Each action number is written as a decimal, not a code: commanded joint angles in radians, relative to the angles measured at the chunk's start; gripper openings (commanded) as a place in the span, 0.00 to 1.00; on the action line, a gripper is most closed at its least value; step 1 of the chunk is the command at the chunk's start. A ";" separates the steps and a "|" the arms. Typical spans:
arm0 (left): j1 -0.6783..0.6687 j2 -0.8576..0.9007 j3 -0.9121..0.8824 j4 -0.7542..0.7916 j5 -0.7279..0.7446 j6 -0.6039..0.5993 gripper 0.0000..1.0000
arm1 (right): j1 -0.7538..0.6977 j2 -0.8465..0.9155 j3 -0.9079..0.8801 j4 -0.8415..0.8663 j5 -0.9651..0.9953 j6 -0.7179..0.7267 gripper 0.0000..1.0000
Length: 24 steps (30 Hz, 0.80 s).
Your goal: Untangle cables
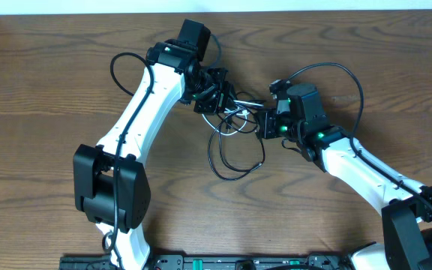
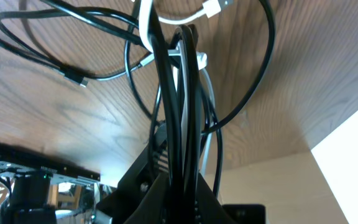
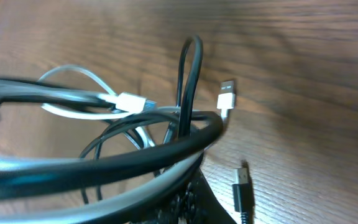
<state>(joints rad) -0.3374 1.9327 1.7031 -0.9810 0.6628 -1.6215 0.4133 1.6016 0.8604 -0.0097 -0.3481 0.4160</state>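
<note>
Overhead: cables strung between left tool and right tool, loose loops lying on table just beside both. Left tool pinching black and white cords; right tool pressed together on the bundle.

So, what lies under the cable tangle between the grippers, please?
Wooden table, with a black loop of the cables resting on it. The left gripper and right gripper partly hide the knot.

Both arms reach inward at the cables: left gripper clamped on them, right gripper likewise (jaws closed).
</note>
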 commanded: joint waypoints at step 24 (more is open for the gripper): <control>0.132 -0.001 0.002 -0.064 -0.403 0.008 0.08 | -0.254 -0.006 -0.006 -0.001 -0.832 -0.283 0.01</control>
<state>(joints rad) -0.2157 1.9327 1.7031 -1.0222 0.3473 -1.6192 0.1909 1.6016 0.8604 -0.0101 -1.1099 0.1631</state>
